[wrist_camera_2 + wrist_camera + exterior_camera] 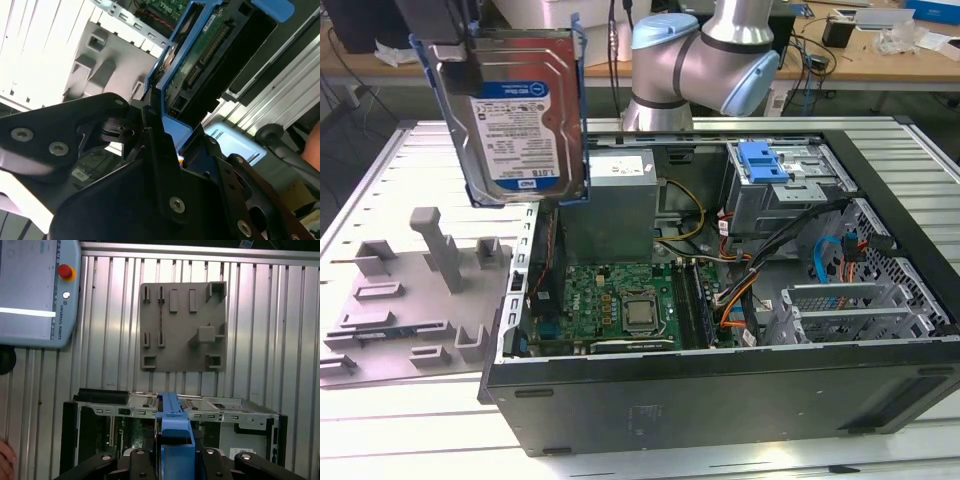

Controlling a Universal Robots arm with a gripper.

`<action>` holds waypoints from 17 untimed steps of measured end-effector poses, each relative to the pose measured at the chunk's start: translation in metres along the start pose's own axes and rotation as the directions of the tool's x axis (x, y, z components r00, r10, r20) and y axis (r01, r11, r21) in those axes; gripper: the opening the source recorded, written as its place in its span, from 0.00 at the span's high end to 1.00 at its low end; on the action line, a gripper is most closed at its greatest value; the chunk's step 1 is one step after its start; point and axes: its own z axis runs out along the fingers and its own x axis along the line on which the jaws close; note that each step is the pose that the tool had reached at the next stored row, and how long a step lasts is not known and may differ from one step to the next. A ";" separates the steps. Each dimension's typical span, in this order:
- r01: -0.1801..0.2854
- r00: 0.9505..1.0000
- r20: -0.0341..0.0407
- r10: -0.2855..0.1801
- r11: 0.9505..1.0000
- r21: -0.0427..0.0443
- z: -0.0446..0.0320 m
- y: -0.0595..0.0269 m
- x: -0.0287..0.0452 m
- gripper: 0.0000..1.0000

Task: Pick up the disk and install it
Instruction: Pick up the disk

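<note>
1. Disk (515, 110): off the bench (380, 160), in the air above the case (720, 400), over the case wall on the tray (410, 290) side. Not installed.
2. Hand (175, 457): closed on the disk. In both wrist views the jaws press on either side of the blue rail at one end of the disk. Nothing else is held.
3. Attitude: the disk hangs below the hand with its long axis upright. In the exterior view its label face is turned toward the camera. The first wrist view has it edge-on as a blue strip, so the broad face seems to stand across that case wall, not along it.
4. Key relation: the cage (790, 195), with its blue bracket (765, 160), sits at the case's far corner on the side away from the tray. From the disk it lies across the open case, toward the exterior view's right, and lower. Disk and cage are well apart.
5. Judgement: the pick is done. The whole width of the case's interior lies between disk and cage.
</note>
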 end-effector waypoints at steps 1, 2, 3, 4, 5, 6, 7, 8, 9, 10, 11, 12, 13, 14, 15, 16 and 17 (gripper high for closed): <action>0.000 1.000 0.000 0.000 1.000 0.000 -0.0002 -0.0038 0.0018 0.63; 0.000 1.000 0.000 0.000 1.000 -0.001 -0.0007 -0.0091 0.0042 0.63; 0.000 1.000 0.000 0.000 1.000 -0.002 -0.0010 -0.0127 0.0058 0.63; 0.000 1.000 0.000 0.000 1.000 -0.002 -0.0013 -0.0159 0.0072 0.63; 0.000 1.000 0.000 0.000 1.000 -0.003 -0.0017 -0.0192 0.0086 0.63; 0.000 1.000 0.000 0.000 1.000 -0.003 -0.0019 -0.0229 0.0103 0.63; 0.000 1.000 0.000 0.000 1.000 -0.004 -0.0022 -0.0264 0.0118 0.63; 0.000 1.000 0.000 0.000 1.000 -0.004 -0.0025 -0.0301 0.0134 0.63; 0.000 1.000 0.000 0.000 1.000 -0.005 -0.0027 -0.0334 0.0147 0.63; 0.000 1.000 0.000 0.000 1.000 -0.005 -0.0029 -0.0368 0.0161 0.63; 0.000 1.000 0.001 0.000 1.000 -0.006 -0.0030 -0.0406 0.0176 0.63; 0.000 1.000 0.000 0.000 1.000 -0.006 -0.0033 -0.0445 0.0191 0.63; 0.001 1.000 0.000 -0.001 1.000 -0.007 -0.0035 -0.0481 0.0204 0.63; 0.000 1.000 0.001 0.000 1.000 -0.008 -0.0037 -0.0526 0.0220 0.63; 0.001 1.000 0.001 -0.001 1.000 -0.009 -0.0041 -0.0588 0.0242 0.63; 0.001 1.000 0.000 -0.001 1.000 -0.010 -0.0045 -0.0656 0.0265 0.63; 0.001 1.000 0.000 -0.001 1.000 -0.011 -0.0048 -0.0718 0.0287 0.63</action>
